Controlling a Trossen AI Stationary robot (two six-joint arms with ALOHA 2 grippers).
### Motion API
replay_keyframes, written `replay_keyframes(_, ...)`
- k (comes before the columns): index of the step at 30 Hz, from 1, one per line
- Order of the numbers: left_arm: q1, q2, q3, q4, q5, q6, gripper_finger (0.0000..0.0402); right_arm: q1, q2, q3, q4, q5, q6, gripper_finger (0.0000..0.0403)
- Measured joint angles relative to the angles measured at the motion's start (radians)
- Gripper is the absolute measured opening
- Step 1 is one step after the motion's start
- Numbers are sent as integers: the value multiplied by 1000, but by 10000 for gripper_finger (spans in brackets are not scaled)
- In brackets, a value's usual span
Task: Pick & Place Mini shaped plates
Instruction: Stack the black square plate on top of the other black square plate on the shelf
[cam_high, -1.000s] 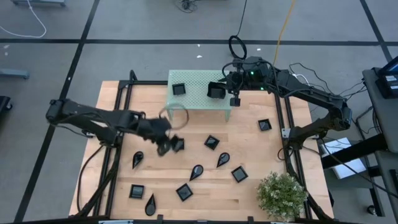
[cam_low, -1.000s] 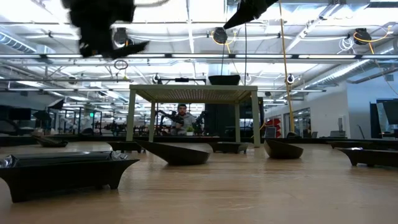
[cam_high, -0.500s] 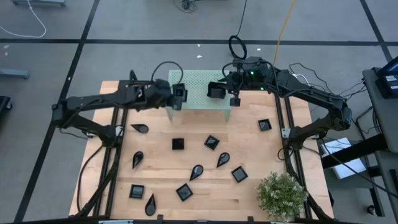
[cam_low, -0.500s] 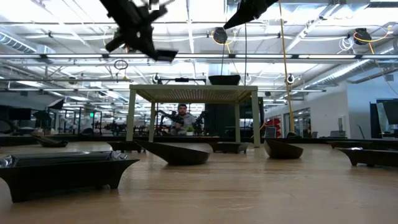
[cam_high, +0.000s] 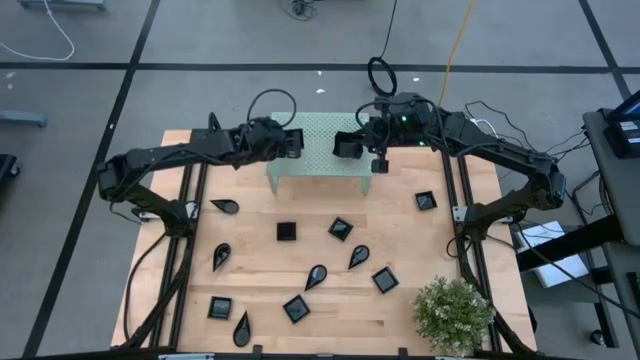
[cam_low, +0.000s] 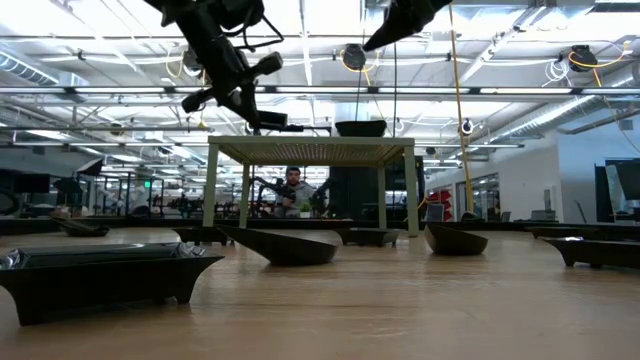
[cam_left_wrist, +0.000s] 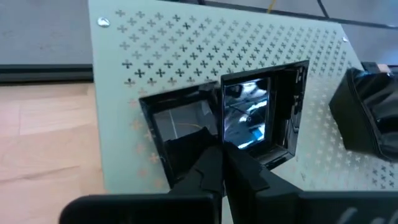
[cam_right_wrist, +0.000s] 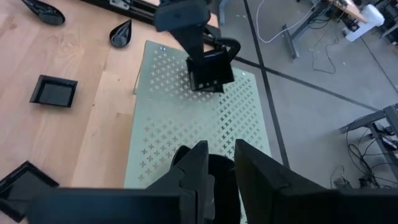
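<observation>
Reaching over the green stand (cam_high: 318, 148) now, the left pincer (cam_high: 291, 146) is pinching a square plate (cam_left_wrist: 258, 118) above another plate (cam_left_wrist: 177, 127) there, while the right pincer (cam_high: 350, 147) is hovering empty above a plate (cam_right_wrist: 219, 176) beside it.

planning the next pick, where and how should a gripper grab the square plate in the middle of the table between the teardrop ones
Take the square plate by two opposite raised rim edges, coming straight down from above. It lies flat and open side up on the table, its straight parallel sides suit two fingers, and nothing touches it.

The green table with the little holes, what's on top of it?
On the green stand sit two black plates: a square plate under the left gripper, another by the right gripper.
</observation>
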Motion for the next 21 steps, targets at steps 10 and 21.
replay_keyframes(10,34,0,0,-49,-1,12,7,0,0,0,-5,0,0,66)
replay_keyframes(21,45,0,0,-82,1,45,19,0,0,0,-4,0,0,66)
